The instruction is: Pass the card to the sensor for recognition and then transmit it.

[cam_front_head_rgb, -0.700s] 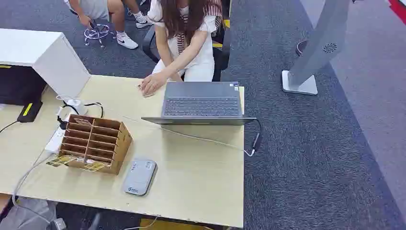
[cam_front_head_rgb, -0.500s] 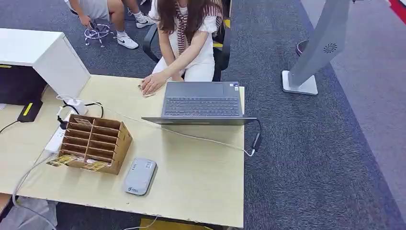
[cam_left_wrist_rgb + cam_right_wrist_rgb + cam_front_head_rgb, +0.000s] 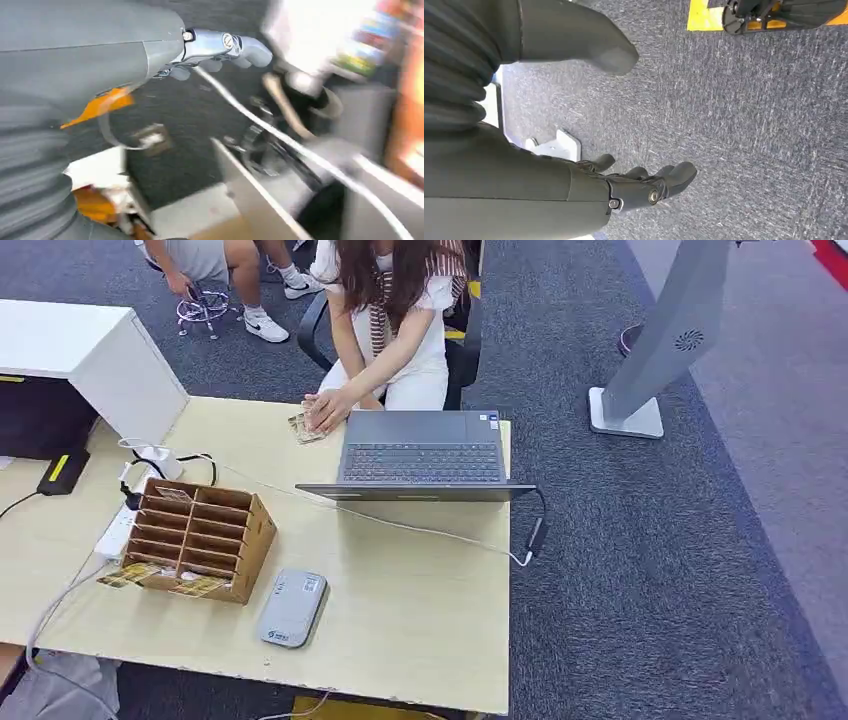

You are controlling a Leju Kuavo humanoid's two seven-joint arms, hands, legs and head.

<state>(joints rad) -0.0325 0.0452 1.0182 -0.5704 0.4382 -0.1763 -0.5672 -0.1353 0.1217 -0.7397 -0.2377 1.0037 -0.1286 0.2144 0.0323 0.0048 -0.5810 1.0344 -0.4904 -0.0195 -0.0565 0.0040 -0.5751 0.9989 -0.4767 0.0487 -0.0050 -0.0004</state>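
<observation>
Hanging empty, the right robot hand (image 3: 634, 187) and left robot hand (image 3: 220, 47) keep fingers apart.

Wood table (image 3: 420, 610): laptop (image 3: 420, 455), card rack (image 3: 195, 538), grey sensor (image 3: 291, 608) (near front edge)

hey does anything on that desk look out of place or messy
Mostly tidy. Two cards stick out of the front of the cardboard organizer over the desk, and a white cable trails loosely across the desk in front of the laptop.
</observation>
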